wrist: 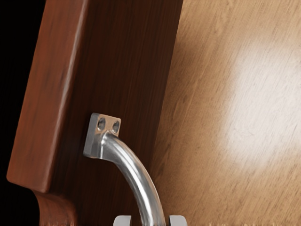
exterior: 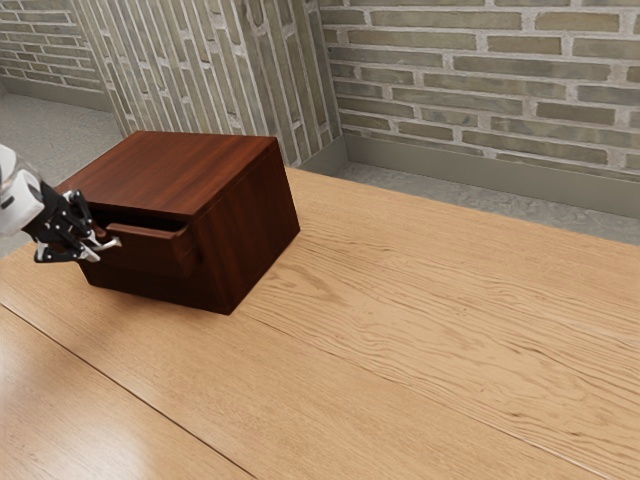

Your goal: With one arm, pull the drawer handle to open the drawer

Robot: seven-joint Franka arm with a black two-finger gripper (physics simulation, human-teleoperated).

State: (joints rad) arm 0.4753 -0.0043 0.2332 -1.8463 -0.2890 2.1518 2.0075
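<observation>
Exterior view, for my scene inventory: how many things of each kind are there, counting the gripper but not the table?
Cabinet: 1
Drawer: 1
Handle: 1
Gripper: 1
Total: 4

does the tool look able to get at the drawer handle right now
Likely yes: the tool is at the handle, the bar apparently gripped between both fingertips, with nothing blocking it.

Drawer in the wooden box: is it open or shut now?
Partly open. The drawer front stands out from the box, with a dark gap behind its top edge; the hand grips the handle.
</observation>
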